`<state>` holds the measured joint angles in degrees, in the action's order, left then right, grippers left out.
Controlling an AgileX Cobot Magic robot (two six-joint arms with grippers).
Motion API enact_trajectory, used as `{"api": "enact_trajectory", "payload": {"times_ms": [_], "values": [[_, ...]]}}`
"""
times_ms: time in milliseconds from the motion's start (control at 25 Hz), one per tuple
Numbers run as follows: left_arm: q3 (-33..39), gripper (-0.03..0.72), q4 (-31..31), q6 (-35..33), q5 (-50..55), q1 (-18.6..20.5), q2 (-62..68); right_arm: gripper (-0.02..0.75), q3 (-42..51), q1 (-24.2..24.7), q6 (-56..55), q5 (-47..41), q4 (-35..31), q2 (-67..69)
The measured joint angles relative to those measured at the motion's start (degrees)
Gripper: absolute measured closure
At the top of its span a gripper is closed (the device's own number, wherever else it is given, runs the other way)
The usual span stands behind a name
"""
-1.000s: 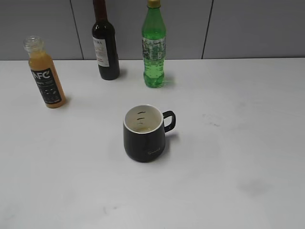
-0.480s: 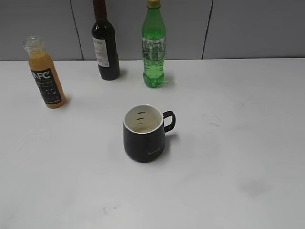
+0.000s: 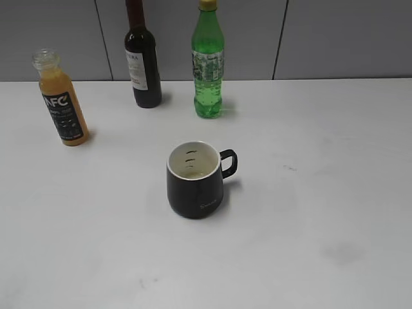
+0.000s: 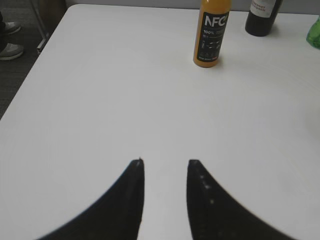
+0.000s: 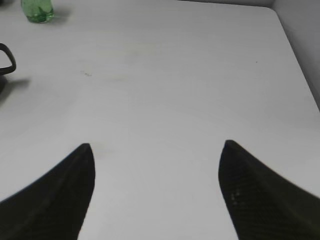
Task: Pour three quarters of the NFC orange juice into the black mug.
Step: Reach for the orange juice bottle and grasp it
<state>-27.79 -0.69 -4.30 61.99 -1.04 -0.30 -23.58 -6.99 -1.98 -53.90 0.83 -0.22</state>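
Note:
The NFC orange juice (image 3: 60,100) stands upright and capless at the far left of the white table, nearly full of orange liquid; the left wrist view shows the same bottle (image 4: 212,34) well ahead. The black mug (image 3: 196,179) sits near the table's middle, white inside, handle to the right; only its handle (image 5: 7,59) shows at the left edge of the right wrist view. My left gripper (image 4: 164,161) is open with a narrow gap and nothing between its fingers. My right gripper (image 5: 157,143) is wide open and empty. Neither gripper appears in the exterior view.
A dark wine bottle (image 3: 142,59) and a green soda bottle (image 3: 208,64) stand at the back by the grey wall. The table's left edge (image 4: 35,60) drops to the floor; its right edge (image 5: 295,50) shows in the right wrist view.

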Motion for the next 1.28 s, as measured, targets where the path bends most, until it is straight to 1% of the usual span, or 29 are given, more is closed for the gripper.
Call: {"api": "enact_trajectory", "payload": {"times_ms": [80, 1280], "values": [[0.0, 0.454, 0.0, 0.0, 0.0, 0.0, 0.0, 0.153, 0.0, 0.8, 0.0, 0.0, 0.0, 0.0], [0.0, 0.454, 0.0, 0.0, 0.0, 0.0, 0.0, 0.153, 0.0, 0.9, 0.0, -0.1, -0.3, 0.0]]}}
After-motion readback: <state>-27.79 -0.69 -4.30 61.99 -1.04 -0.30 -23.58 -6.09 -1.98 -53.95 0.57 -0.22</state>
